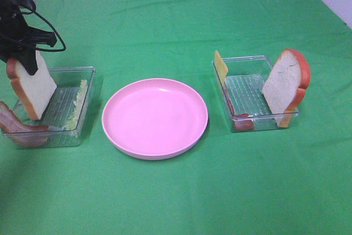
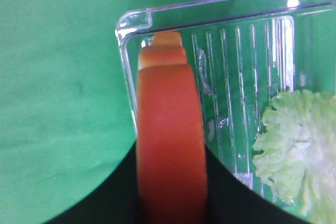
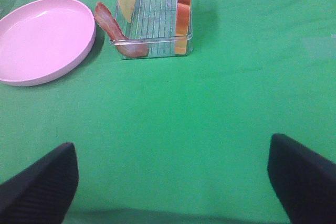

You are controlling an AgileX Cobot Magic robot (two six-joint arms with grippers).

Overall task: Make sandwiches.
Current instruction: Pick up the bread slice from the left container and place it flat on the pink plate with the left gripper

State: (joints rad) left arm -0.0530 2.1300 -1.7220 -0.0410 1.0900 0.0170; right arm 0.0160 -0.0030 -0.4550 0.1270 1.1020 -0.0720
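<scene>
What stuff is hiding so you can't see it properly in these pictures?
Left gripper: the bread slice it holds covers its fingertips in the left wrist view.
Lettuce: cut off by the left wrist picture's edge.
Bacon strip: cut off by the exterior high view's left edge.
Right gripper: missing from the exterior high view. The right wrist picture's edge cuts off its fingers.
</scene>
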